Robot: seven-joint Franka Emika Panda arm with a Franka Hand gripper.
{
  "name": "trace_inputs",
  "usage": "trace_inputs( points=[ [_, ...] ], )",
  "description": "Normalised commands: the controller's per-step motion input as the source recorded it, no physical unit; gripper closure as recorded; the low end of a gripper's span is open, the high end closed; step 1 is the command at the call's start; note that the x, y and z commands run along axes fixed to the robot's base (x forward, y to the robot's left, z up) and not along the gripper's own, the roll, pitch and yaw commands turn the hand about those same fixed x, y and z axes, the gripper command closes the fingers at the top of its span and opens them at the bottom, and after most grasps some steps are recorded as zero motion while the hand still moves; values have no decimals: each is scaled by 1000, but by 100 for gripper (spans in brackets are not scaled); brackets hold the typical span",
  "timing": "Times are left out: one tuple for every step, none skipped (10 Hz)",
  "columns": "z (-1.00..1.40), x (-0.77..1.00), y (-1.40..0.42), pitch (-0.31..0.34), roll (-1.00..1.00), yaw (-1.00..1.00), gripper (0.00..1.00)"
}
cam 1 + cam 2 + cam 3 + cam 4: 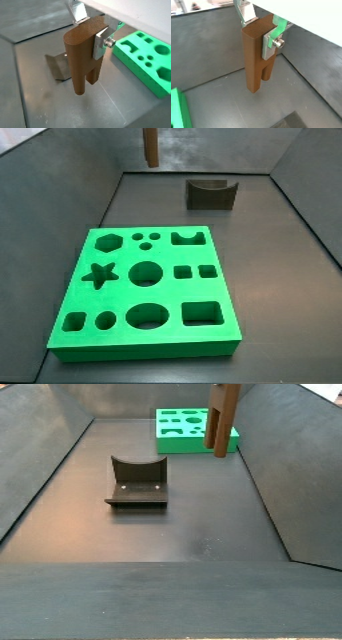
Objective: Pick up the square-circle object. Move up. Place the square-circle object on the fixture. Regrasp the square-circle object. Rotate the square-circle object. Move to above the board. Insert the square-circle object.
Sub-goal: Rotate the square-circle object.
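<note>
While our tool (92, 34) hangs high above the grey floor (187, 524), we see its silver fingers (100, 44) clamped on the slim brown wooden peg (83, 55), peg upright and airborne, dark notched fixture (210, 192) below, bright green holed board (144, 291) well apart.

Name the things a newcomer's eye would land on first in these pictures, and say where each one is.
First, the bright green board, lying flat on the dark floor with its star, hexagon, round and square holes. Next, the square-circle object, a slim brown peg hanging upright above the floor, clamped near its top in the gripper. Last, the dark fixture standing empty, apart from the board.
</note>
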Motion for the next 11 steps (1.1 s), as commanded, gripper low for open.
trace_inputs(
  points=[
    [2, 2, 6, 66, -135, -1000, 100],
    [5, 3, 10, 71, -148, -851, 100],
    [8, 6, 14, 69, -148, -520, 100],
    [9, 7, 14, 69, -148, -396, 100],
    [10, 8, 15, 68, -147, -232, 100],
    [-1000, 0, 0, 67, -347, -146, 100],
    [-1000, 15, 4, 41, -340, -111, 100],
    [-1000, 25, 11, 17, -315, -95, 100],
    [-1000, 21, 17, -15, -250, -73, 100],
    [-1000, 14, 17, -44, -198, -57, 100],
    [-1000, 13, 21, -57, -191, -53, 100]
  ],
)
